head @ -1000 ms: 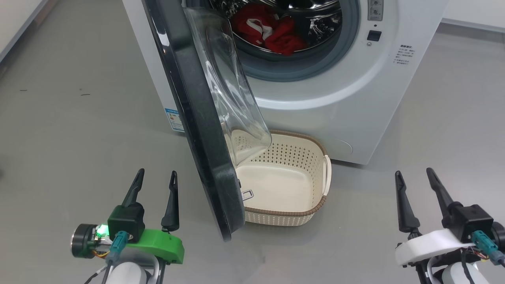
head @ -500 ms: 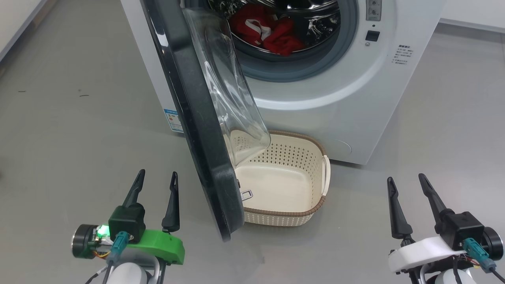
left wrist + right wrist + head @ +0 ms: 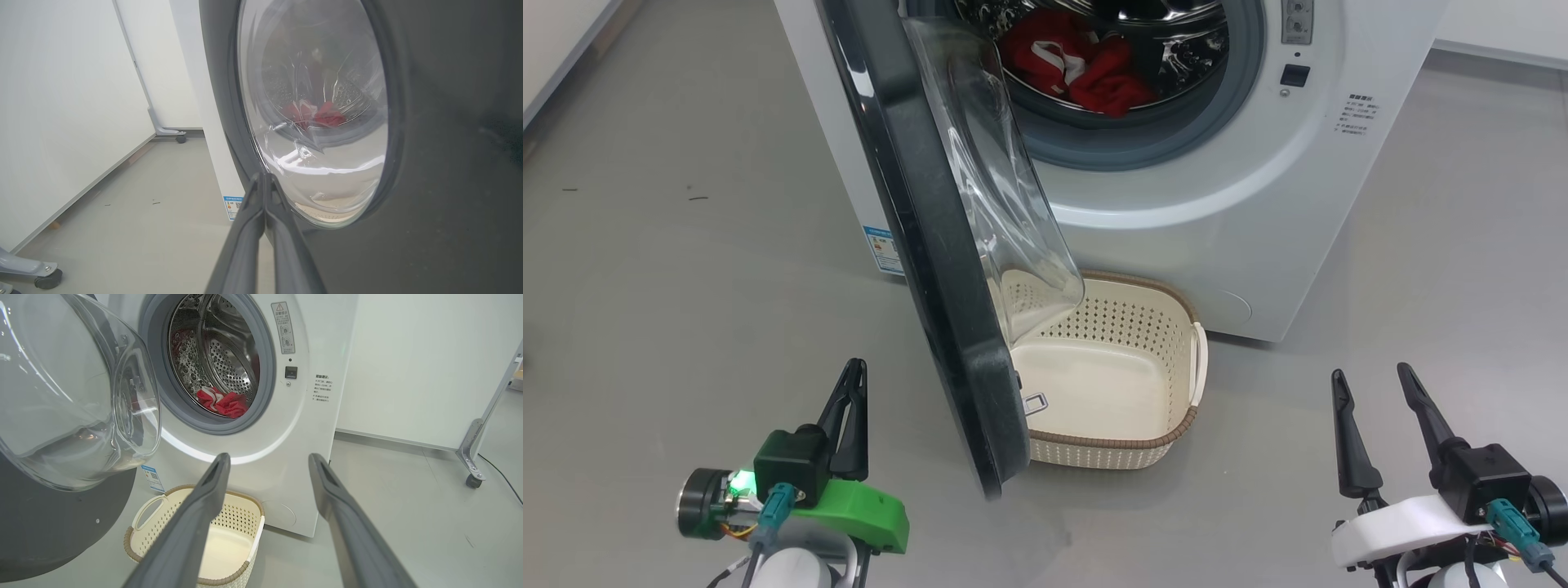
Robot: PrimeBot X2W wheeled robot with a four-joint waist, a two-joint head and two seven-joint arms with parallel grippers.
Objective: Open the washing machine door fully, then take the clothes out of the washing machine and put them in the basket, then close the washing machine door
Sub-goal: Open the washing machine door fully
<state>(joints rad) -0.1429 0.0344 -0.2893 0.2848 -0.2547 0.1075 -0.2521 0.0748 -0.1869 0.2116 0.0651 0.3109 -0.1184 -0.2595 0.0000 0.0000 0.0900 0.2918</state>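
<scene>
Two long dark fingers (image 3: 849, 408) are pressed flat together, the left jaws being closed with nothing between them. They are placed near the outer face of the large round glossy black washing machine door (image 3: 931, 245); whether the tips touch it cannot be told. The door, with its bulging clear glass bowl, is seen partly open, swung out edge-on toward the head camera. Bright red fabric clothes (image 3: 1094, 69) with white trim are bunched low in the perforated steel drum of the big white front-loading washing machine (image 3: 1217, 212). The small cream perforated plastic basket (image 3: 1168, 429) with a brown woven-look rim is set on the grey floor (image 3: 686, 245) just before the machine's front, its left part overhung by the door. The right jaws are spread wide, their fingers (image 3: 1343, 433) raised over the floor, well apart from the basket
</scene>
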